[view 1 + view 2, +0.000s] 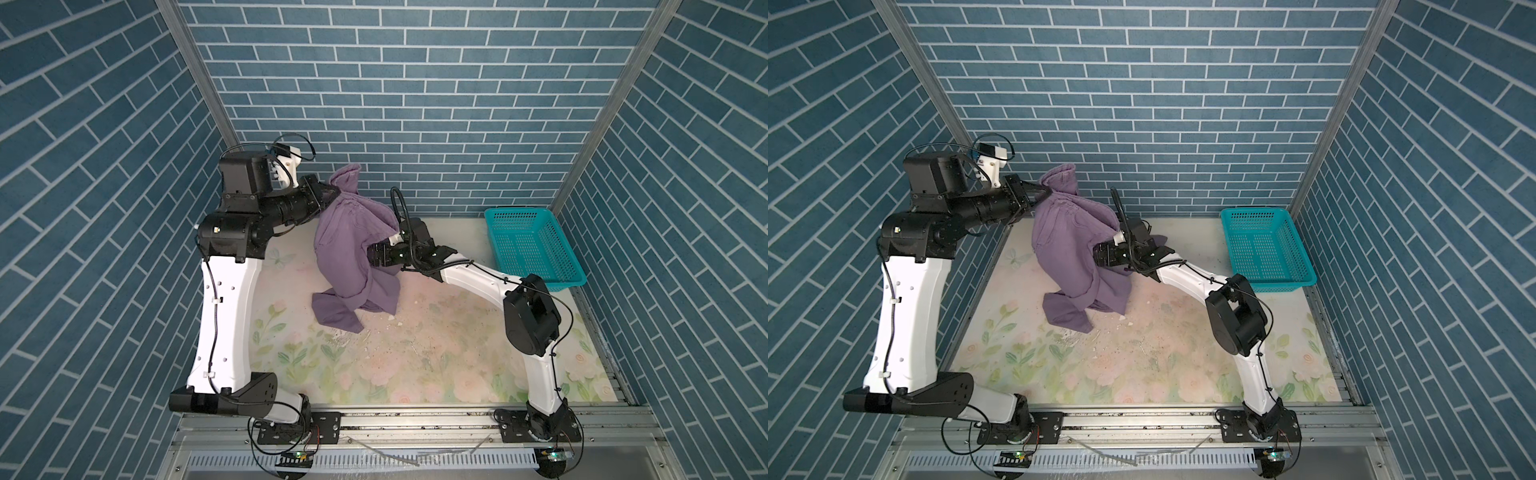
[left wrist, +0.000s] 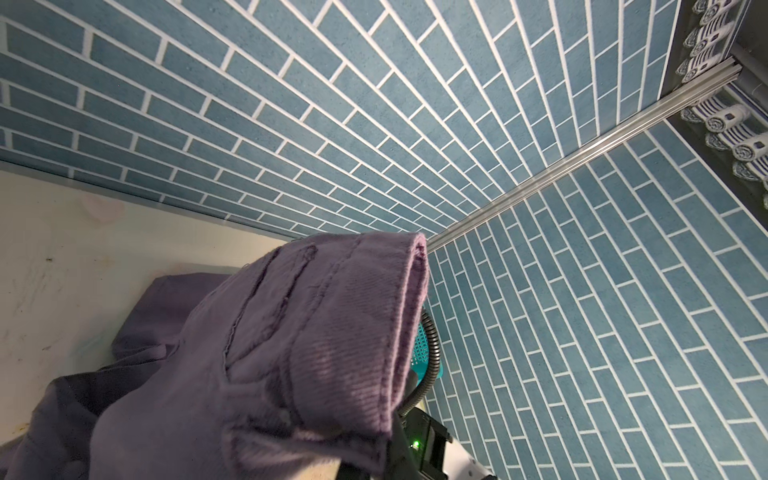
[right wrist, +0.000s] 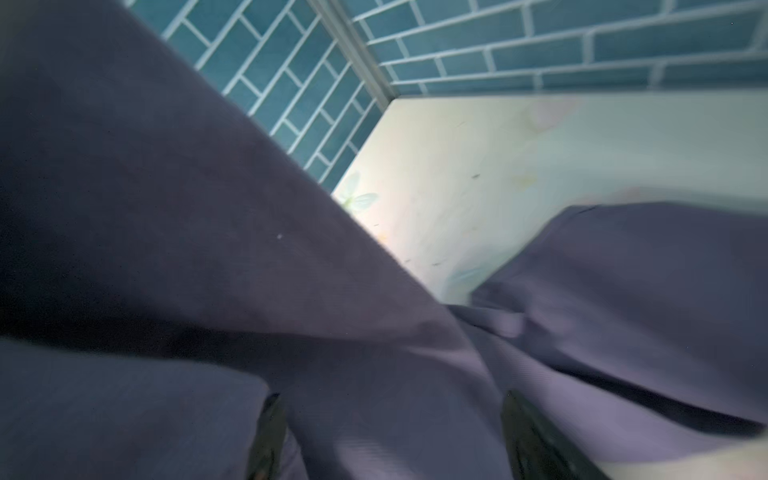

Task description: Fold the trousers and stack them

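The dusty-purple trousers (image 1: 349,249) (image 1: 1067,249) hang in a crumpled drape from the raised left gripper (image 1: 332,193) (image 1: 1045,192), which is shut on the seamed waistband near the back wall. Their lower legs pile on the floral table. In the left wrist view the waistband (image 2: 353,332) fills the foreground and hides the jaws. The right gripper (image 1: 370,259) (image 1: 1097,253) reaches in from the right at mid-height, its tips buried in the cloth. In the right wrist view its fingers (image 3: 270,432) stand wide apart, open, with a fold of trousers (image 3: 390,399) between them.
A teal mesh basket (image 1: 536,249) (image 1: 1266,249) stands at the back right of the table. Small white scraps (image 1: 390,320) lie on the floral table top (image 1: 436,353). Blue brick walls close in the back and both sides.
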Controlling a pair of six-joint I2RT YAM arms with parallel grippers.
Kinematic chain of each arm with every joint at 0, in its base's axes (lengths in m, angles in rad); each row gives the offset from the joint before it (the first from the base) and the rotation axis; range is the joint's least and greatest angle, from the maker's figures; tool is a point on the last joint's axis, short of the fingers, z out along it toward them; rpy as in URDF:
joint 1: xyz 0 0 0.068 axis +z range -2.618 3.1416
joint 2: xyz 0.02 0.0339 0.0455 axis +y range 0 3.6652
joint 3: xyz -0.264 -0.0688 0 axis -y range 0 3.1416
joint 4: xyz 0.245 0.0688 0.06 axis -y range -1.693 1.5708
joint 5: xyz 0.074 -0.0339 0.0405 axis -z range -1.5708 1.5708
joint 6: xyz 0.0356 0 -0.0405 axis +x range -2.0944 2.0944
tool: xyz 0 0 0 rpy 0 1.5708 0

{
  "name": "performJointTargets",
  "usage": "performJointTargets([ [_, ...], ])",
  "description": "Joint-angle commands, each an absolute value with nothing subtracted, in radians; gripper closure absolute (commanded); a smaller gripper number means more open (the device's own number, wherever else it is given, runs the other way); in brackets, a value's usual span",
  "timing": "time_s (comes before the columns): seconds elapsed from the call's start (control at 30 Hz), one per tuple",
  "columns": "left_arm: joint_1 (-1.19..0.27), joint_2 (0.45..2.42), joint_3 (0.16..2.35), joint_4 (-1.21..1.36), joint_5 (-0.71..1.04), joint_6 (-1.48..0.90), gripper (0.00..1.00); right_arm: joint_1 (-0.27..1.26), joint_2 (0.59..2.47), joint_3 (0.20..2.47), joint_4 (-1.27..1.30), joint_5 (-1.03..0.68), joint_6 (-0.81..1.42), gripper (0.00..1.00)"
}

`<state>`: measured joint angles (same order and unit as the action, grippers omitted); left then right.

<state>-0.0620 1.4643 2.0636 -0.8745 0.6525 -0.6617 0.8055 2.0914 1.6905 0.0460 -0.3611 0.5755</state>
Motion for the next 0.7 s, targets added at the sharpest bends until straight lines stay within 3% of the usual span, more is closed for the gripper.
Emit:
performJointTargets([
  [0.0,-0.051,1.446,2.064,-0.833,0.677,-0.661,0.97,0.822,2.052,1.606,0.175,-0.44,0.709,0.47],
  [0.07,-0.049,1.444,2.045,-0.824,0.667,-0.66,0.97,0.82,1.983,1.527,0.183,-0.41,0.69,0.73],
  [0.17,-0.049,1.442,1.993,-0.788,0.65,-0.674,0.97,0.819,1.88,1.456,0.155,-0.371,0.637,0.86],
  [0.23,-0.046,1.447,1.957,-0.758,0.652,-0.702,0.98,0.819,1.825,1.436,0.111,-0.356,0.598,0.86],
  [0.27,-0.045,1.454,1.945,-0.746,0.659,-0.713,0.98,0.82,1.8,1.427,0.088,-0.351,0.579,0.81],
  [0.4,-0.041,1.473,1.933,-0.737,0.67,-0.732,0.99,0.819,1.742,1.392,0.003,-0.327,0.539,0.35],
  [0.43,-0.041,1.474,1.93,-0.734,0.674,-0.737,0.99,0.819,1.739,1.391,-0.014,-0.328,0.538,0.28],
  [0.67,-0.037,1.467,1.927,-0.712,0.723,-0.755,0.99,0.82,1.762,1.408,-0.017,-0.33,0.571,0.07],
])
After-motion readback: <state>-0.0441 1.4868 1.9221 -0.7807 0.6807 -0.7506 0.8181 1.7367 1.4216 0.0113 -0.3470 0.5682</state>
